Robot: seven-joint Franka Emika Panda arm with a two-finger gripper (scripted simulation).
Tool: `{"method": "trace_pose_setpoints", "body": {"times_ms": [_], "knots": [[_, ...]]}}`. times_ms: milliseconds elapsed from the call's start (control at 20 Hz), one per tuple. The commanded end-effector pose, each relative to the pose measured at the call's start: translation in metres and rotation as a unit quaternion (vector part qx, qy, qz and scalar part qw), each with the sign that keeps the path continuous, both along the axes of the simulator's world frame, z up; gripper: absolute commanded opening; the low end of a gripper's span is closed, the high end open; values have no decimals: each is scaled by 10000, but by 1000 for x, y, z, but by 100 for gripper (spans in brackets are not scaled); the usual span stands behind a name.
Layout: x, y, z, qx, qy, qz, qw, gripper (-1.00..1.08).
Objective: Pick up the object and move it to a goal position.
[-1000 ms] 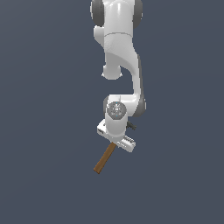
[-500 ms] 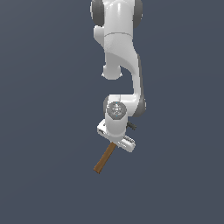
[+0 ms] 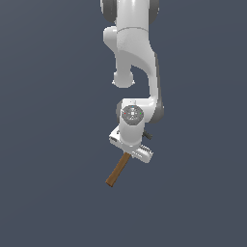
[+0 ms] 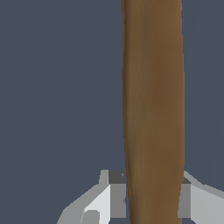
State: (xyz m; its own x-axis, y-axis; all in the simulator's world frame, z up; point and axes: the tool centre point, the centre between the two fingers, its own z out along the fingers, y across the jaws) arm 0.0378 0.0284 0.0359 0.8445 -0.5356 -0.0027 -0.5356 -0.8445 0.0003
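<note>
Wrist view showed you the hammer (image 4: 153, 109) running straight between the two fingers (image 4: 111, 194), its brown handle filling the gap from one pad to the other, so you could read the jaws as clenched on the wood. Seen from the exterior view, the gripper (image 3: 131, 148) hung at the end of the arm with the handle (image 3: 118, 170) slanting down and toward the exterior view's left, its free end clear of the hand. You could not see the dark head in either picture; it was probably hidden behind the hand.

You should have judged this a stiff piece: the handle looked straight and rigid, with nothing to bend or crush. Its weight likely sat in the metal head, so a grip far from the head would have let it want to swing. You could not tell how near the head your hold was. Smooth wood between flat pads may have been prone to slip or pivot, so a firm squeeze and gentle travel to the goal would have served you best.
</note>
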Motion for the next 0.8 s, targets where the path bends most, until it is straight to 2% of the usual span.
{"method": "trace_pose_setpoints", "body": {"times_ms": [0,750], "knots": [[-5,7,13,3,-23,3,10000,-100],[-72,71,122,0,-17,-4,10000,-100]]}}
